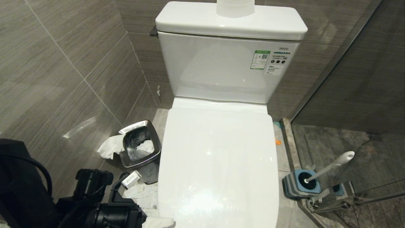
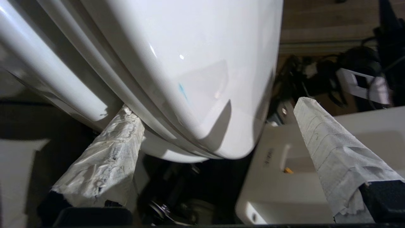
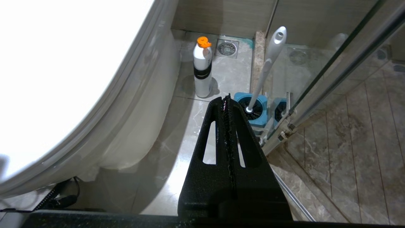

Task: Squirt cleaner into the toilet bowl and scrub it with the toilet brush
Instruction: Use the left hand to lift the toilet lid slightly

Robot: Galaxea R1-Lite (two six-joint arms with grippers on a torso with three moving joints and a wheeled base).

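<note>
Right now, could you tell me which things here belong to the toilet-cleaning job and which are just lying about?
For the job:
- toilet, lid down
- cleaner bottle
- toilet brush
- left tool, open at the lid's front edge

Lying about:
- steel bin
- paper roll
- floor drain

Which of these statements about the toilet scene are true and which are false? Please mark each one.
1. The toilet lid is closed. True.
2. The toilet brush lies inside the bowl. False: it stands in its blue holder on the floor.
3. The left gripper has open jaws at the lid's front edge. True.
4. The right gripper holds the cleaner bottle. False: its jaws are shut on nothing; the bottle stands on the floor.
5. The steel waste bin stands on the toilet's left. True.
</note>
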